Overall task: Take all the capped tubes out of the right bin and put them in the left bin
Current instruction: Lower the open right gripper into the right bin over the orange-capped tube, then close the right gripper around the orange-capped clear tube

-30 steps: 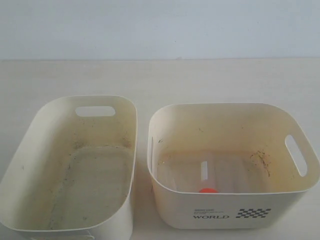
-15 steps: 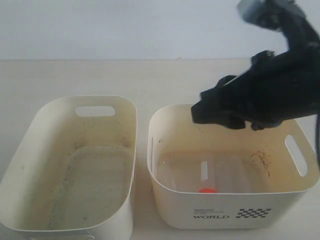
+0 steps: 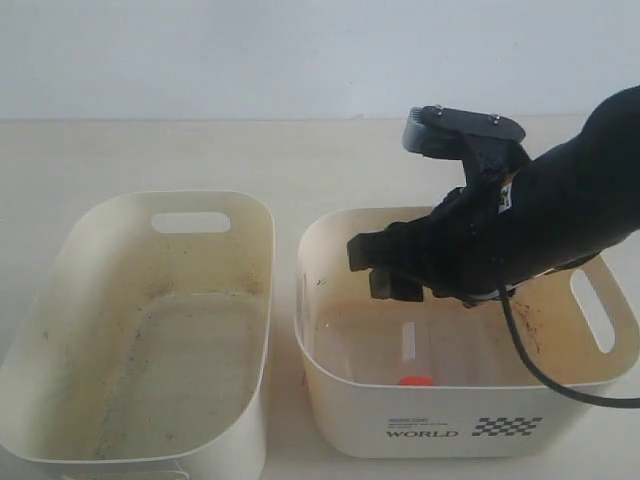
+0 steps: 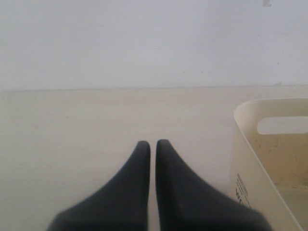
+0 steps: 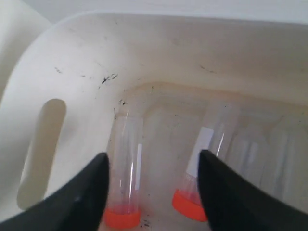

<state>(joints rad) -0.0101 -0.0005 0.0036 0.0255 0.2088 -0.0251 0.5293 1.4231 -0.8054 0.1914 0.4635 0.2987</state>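
The right bin point(image 3: 345, 400), printed "WORLD", holds a clear capped tube point(image 3: 408, 342) with a white label and an orange cap. My right gripper point(image 3: 378, 268) hangs inside this bin, above the tubes. In the right wrist view it point(image 5: 153, 159) is open, with nothing between its fingers, over two orange-capped tubes point(image 5: 126, 159) point(image 5: 206, 144) lying side by side on the floor. Further clear tubes point(image 5: 269, 154) lie beside them, blurred, their caps hidden. The left bin point(image 3: 262, 300) is plain and grimy inside. My left gripper point(image 4: 153, 143) is shut and empty above the table; it does not show in the exterior view.
The two bins stand side by side on a pale table point(image 3: 300, 150), with a narrow gap between them. A black cable point(image 3: 530, 370) hangs from the right arm over the right bin. In the left wrist view, a cream bin wall point(image 4: 245, 159) with small print stands beside the left gripper.
The right arm came into view from the upper right and dropped into the right bin. Its jaws opened on the way down. The tubes and bins have not moved.
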